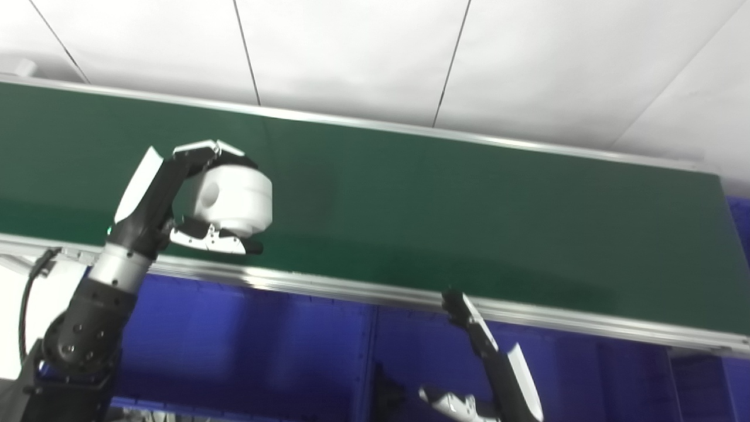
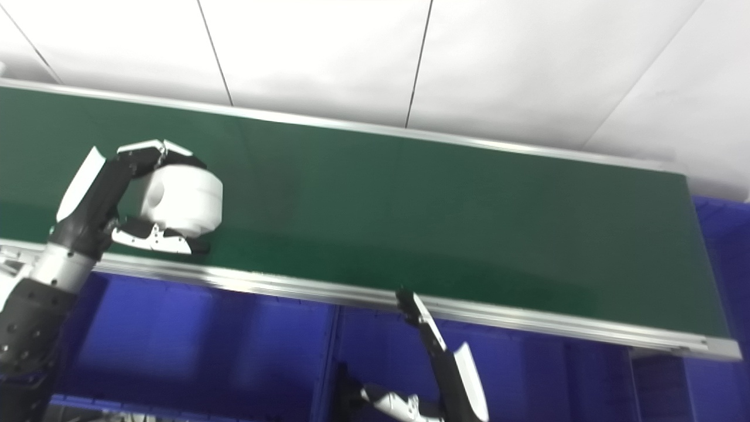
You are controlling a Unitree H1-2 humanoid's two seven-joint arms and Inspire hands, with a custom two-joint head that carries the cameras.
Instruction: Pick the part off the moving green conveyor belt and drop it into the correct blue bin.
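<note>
A white cylindrical part (image 1: pixel 235 199) with a round hole in its side is held over the near half of the green conveyor belt (image 1: pixel 469 217). My left hand (image 1: pixel 196 196) is shut on it, fingers across its top and thumb underneath. My right hand (image 1: pixel 486 375) hangs low over the blue bins, fingers apart and pointing up toward the belt's near rail, holding nothing. The same part (image 2: pixel 183 199) and left hand (image 2: pixel 137 199) appear in the right eye view.
Blue bins (image 1: pixel 246 351) sit below the belt's near aluminium rail (image 1: pixel 363 293), split by a dark divider (image 1: pixel 369 363). More blue shows past the belt's right end (image 1: pixel 739 234). White wall panels rise behind the belt.
</note>
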